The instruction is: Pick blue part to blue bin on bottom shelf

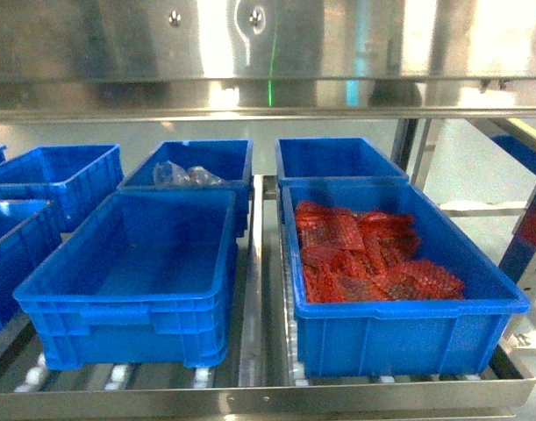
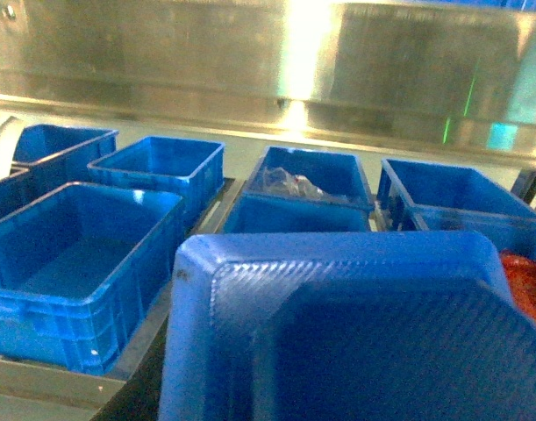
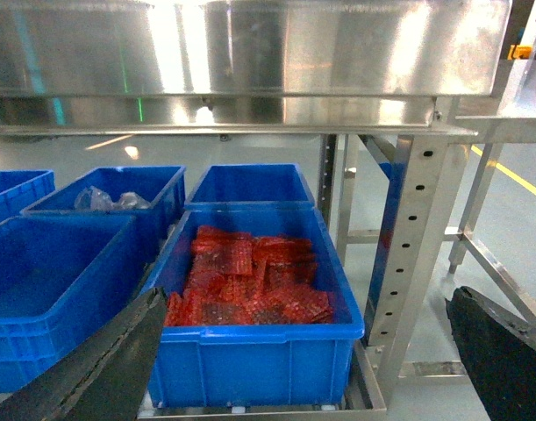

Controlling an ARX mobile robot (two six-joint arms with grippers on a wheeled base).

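- Bottom shelf (image 1: 250, 399): a steel rack level with a flat front rail and white rollers beneath the bins; an upper steel panel runs above it.
- Front-left blue bin (image 1: 127, 281): sits on the rollers at the front rail and holds nothing visible.
- Front-right bin (image 1: 399, 338): beside it across a steel divider, holding red mesh-wrapped pieces (image 1: 364, 254).
- Rear bins: the one behind the front-left bin (image 1: 217, 158) contains clear plastic bags (image 1: 184, 175); the one behind the right bin (image 1: 333, 158) shows no contents. More blue bins (image 1: 57, 175) stand to the far left.
- Blue part (image 2: 355, 333): a blue tray-like piece filling the lower left-wrist view, close under that camera, in front of the bins.
- Left gripper: its fingers are hidden; cannot tell whether it grips the part.
- Right gripper (image 3: 303, 386): dark fingers (image 3: 101, 368) spread wide at both lower corners of its wrist view, holding nothing, before the right bin.
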